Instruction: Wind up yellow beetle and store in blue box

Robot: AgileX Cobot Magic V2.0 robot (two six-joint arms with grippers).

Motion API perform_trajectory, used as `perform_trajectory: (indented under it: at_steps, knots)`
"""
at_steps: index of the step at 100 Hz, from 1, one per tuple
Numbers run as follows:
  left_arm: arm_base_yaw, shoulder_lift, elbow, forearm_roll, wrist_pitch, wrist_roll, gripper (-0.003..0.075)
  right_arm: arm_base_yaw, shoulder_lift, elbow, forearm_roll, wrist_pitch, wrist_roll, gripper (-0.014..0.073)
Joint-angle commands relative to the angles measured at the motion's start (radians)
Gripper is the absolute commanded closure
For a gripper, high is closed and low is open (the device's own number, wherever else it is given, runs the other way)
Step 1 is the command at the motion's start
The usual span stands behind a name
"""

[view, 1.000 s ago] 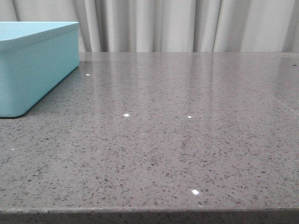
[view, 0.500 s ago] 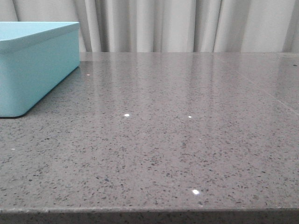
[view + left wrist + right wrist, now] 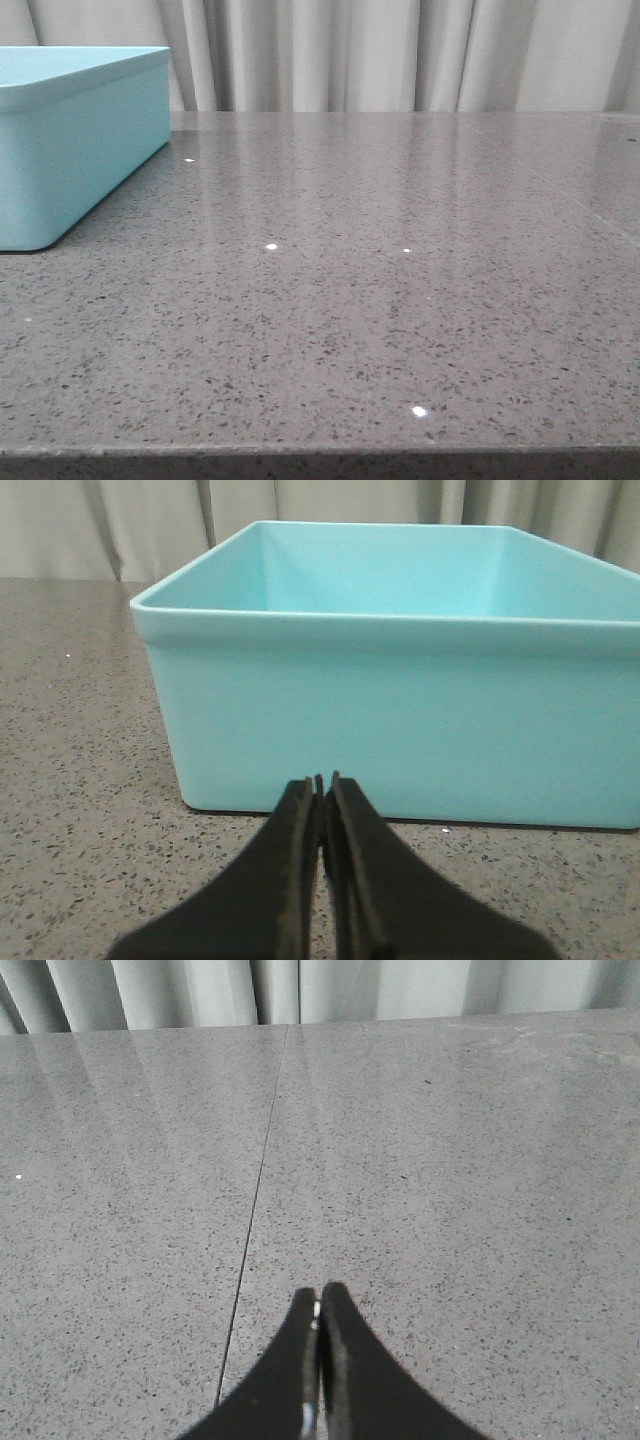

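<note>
The large pale turquoise-blue plastic bin (image 3: 75, 140), rectangular with rounded corners and a rolled rim, stands on the left side of the grey speckled stone-look table (image 3: 380, 300) in the front view. Its base rests flat on the surface. The visible part of its interior, as seen from the left wrist camera, shows only smooth blue walls; the floor of the bin is hidden behind the near wall.

The left gripper (image 3: 320, 780) sits low over the table, just in front of the near long wall of the bin (image 3: 400, 710) and apart from it. Its two black fingers (image 3: 295, 830) are pressed together with only a thin seam between them, and nothing is held.

The right gripper (image 3: 318, 1295) sits low over bare table surface (image 3: 450, 1160), beside a thin straight seam line (image 3: 255, 1190) in the tabletop. Its black fingers (image 3: 345, 1360) are likewise closed against each other, and nothing is held.

The small yellow toy beetle car appears in none of the three views; its position cannot be determined. Pleated pale grey curtains (image 3: 400, 50) hang behind the far edge of the table.
</note>
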Motion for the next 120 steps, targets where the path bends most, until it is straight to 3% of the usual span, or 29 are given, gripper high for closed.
perform_trajectory:
  at_steps: [1, 19, 48, 62, 78, 104, 120]
  knots:
    - [0.0, -0.032, 0.021, -0.002, -0.075, -0.012, 0.0739, -0.001, 0.014, -0.024, -0.01, -0.077, -0.008, 0.0662]
    - [0.0, -0.032, 0.021, -0.002, -0.075, -0.012, 0.0739, -0.008, 0.014, 0.003, -0.054, -0.165, -0.008, 0.0662]
    - [0.0, -0.032, 0.021, -0.002, -0.075, -0.012, 0.0739, -0.082, -0.03, 0.27, -0.055, -0.651, -0.008, 0.0662]
    - [0.0, -0.032, 0.021, -0.002, -0.075, -0.012, 0.0739, -0.109, -0.115, 0.403, -0.052, -0.816, -0.008, 0.0662]
    - [0.0, -0.032, 0.021, -0.002, -0.075, -0.012, 0.0739, -0.109, -0.165, 0.506, -0.017, -0.85, -0.008, 0.0662]
    - [0.0, -0.032, 0.021, -0.002, -0.075, -0.012, 0.0739, -0.109, -0.165, 0.506, -0.024, -0.715, -0.008, 0.0662]
    - [0.0, -0.032, 0.021, -0.002, -0.075, -0.012, 0.0739, -0.109, -0.165, 0.506, -0.024, -0.708, -0.008, 0.0662]
